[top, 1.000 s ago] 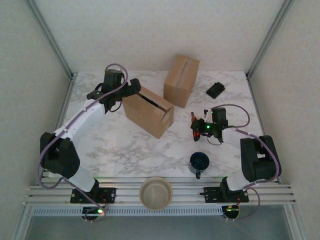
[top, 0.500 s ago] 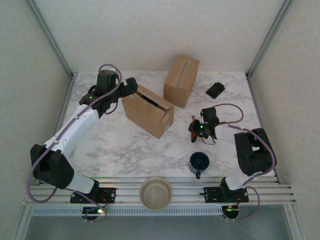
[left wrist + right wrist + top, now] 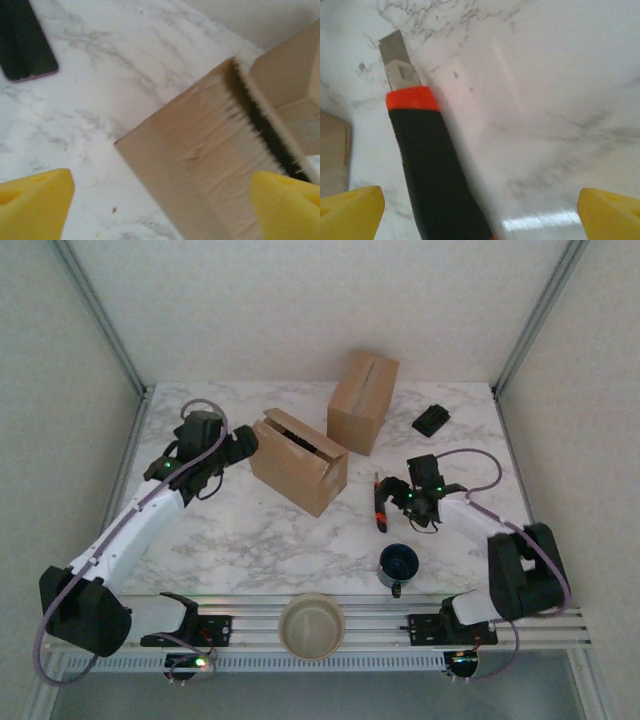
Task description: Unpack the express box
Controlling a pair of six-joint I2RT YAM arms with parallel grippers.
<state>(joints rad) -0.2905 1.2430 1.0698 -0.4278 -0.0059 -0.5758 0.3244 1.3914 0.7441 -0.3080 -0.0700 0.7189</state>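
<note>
The express box [image 3: 298, 462] is a brown carton lying at mid table, its slit top showing a dark gap. My left gripper [image 3: 243, 443] hangs open just off the box's left end. In the left wrist view the yellow fingertips [image 3: 32, 202] stand wide apart with the box [image 3: 210, 165] ahead of them. A utility knife [image 3: 380, 502] with a black handle and orange collar lies flat on the marble. My right gripper [image 3: 393, 492] is open over it. In the right wrist view the knife [image 3: 427, 165] rests loose between the spread fingers [image 3: 350, 210].
A second brown box [image 3: 362, 400] stands upright behind the first. A black flat object [image 3: 431, 420] lies at the back right. A blue mug [image 3: 398, 565] sits near the front right, and a beige bowl [image 3: 311, 625] rests on the front rail.
My right gripper has opened and let go of the knife, which now lies on the table. My left arm has drawn back leftward from the box.
</note>
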